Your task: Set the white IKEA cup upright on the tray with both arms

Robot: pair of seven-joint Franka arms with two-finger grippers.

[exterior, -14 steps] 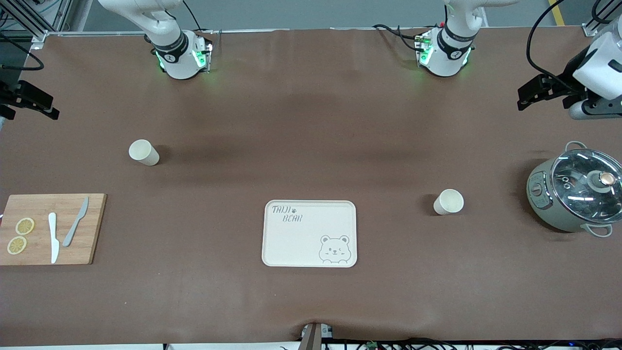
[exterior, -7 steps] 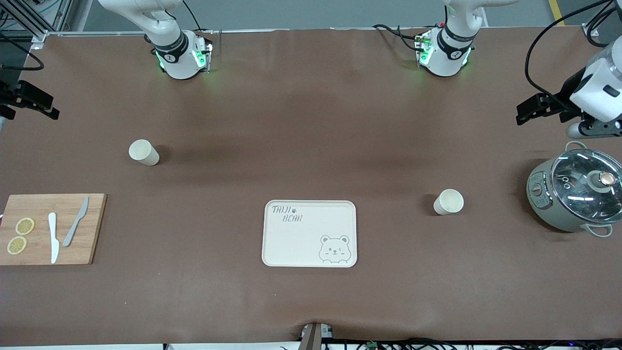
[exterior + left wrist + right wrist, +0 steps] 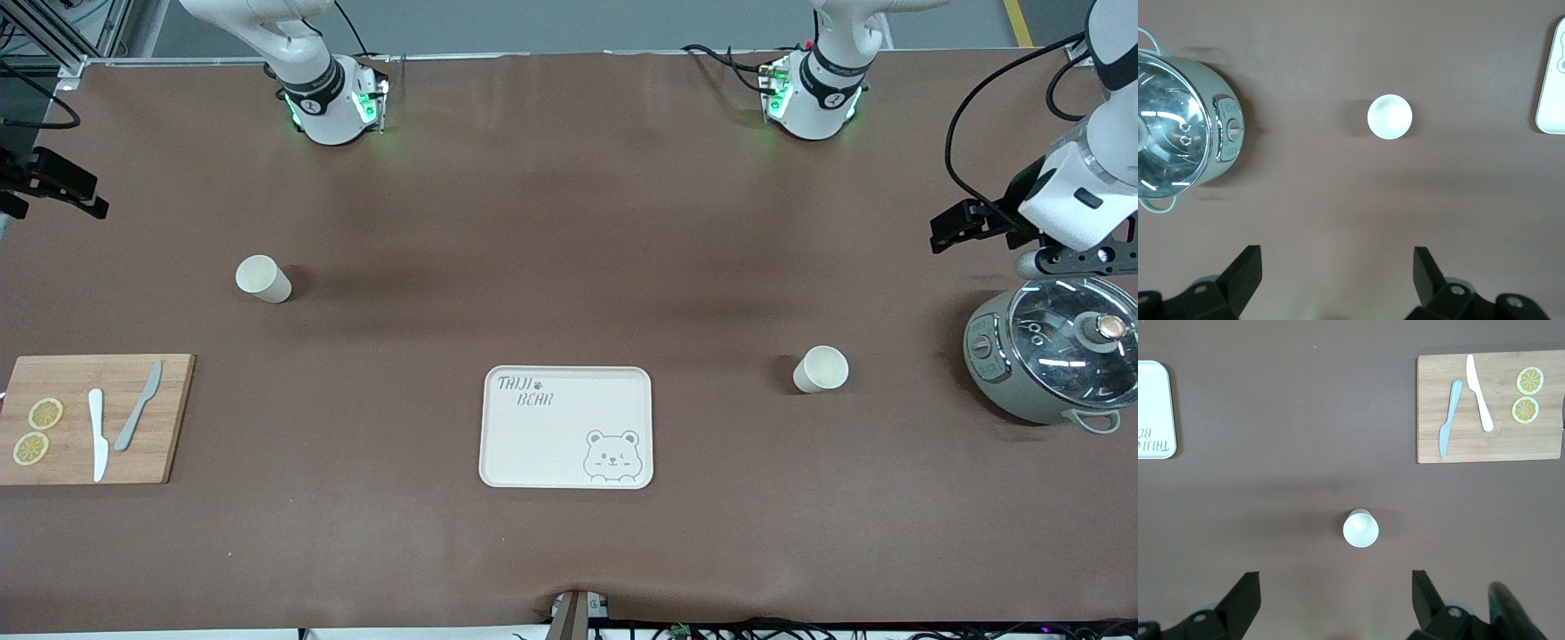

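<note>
Cream tray (image 3: 566,428) lies low centre. Two white cups stand off it: one (image 3: 820,369) beside a pot (image 3: 1053,354), another (image 3: 262,278) above a wooden board (image 3: 93,419). Left gripper (image 3: 1337,273) and right gripper (image 3: 1335,597) gape wide, empty.

We see two white cups standing upright on the brown table, mouths open upward, neither on the tray (image 3: 566,428). The tray lies flat, cream with rounded corners and a raised rim, a grey bear face in one corner and "TAIJI BEAR" lettering in the corner diagonal to it. One cup (image 3: 821,369) stands toward the left arm's end of the table from the tray, slightly farther from the front camera than the tray's middle. The other cup (image 3: 262,278) stands toward the right arm's end, well apart from the tray and farther from the camera
</note>
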